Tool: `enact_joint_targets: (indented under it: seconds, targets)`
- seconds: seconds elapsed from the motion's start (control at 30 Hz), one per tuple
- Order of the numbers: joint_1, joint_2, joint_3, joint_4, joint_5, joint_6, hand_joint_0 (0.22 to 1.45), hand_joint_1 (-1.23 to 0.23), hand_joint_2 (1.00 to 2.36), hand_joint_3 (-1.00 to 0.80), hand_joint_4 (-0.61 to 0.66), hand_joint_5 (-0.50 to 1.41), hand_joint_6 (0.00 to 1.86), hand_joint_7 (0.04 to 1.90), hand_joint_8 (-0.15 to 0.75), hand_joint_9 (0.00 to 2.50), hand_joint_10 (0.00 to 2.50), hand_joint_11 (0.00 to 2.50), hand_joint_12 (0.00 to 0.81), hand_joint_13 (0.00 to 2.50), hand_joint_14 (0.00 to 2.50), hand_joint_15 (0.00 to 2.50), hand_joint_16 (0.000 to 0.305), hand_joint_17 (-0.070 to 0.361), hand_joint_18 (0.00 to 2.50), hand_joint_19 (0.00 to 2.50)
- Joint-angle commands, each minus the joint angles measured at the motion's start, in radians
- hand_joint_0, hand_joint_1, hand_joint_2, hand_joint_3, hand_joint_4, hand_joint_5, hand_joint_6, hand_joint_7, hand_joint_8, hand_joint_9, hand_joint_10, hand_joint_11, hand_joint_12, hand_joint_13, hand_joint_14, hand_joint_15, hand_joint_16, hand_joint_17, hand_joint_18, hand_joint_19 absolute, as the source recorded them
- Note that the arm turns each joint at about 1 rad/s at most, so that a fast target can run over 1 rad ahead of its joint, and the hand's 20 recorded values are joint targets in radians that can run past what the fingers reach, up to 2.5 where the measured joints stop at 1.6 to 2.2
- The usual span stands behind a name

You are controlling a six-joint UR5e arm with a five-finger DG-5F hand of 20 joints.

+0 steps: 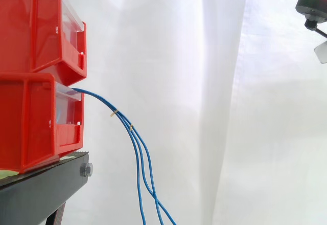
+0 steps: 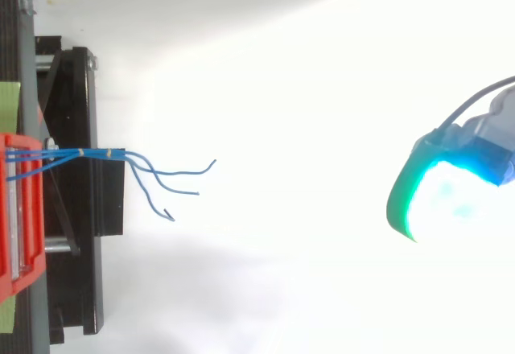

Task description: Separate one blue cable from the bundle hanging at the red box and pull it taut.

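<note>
Hand (image 2: 451, 187) well apart fr. blue cable bundle (image 1: 131, 127) at lower red box (image 1: 36, 122); open/shut unclear.

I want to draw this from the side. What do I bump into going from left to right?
Two stacked red plastic bins → bundle of thin blue cables drooping out of the lower bin → robot's hand, high at the right edge.
</note>
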Motion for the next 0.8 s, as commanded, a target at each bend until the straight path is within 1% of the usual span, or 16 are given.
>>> enact_joint_targets:
  seconds: [0.0,0.2,0.33,0.77]
  targets:
    - [0.001,0.001,0.000,0.000,0.000,0.000,0.61,-0.62,1.00,-0.46,0.26,-0.23,0.50,0.72,0.332,0.61,0.01,0.25,0.366,0.43,0.00,0.13,0.049,0.109,0.48,0.35]
    - [0.001,-0.001,0.000,0.000,0.000,-0.001,0.61,-0.62,1.00,-0.45,0.26,-0.22,0.50,0.73,0.328,0.64,0.01,0.28,0.364,0.46,0.00,0.15,0.047,0.106,0.53,0.37]
    - [0.001,-0.001,0.000,0.000,0.000,-0.001,0.61,-0.63,1.00,-0.45,0.27,-0.22,0.50,0.73,0.332,0.70,0.01,0.31,0.364,0.53,0.01,0.17,0.046,0.102,0.56,0.38]
    - [0.001,-0.001,0.000,0.000,0.000,-0.001,0.61,-0.63,1.00,-0.45,0.28,-0.21,0.50,0.74,0.336,0.72,0.01,0.32,0.370,0.55,0.01,0.18,0.047,0.105,0.60,0.37]
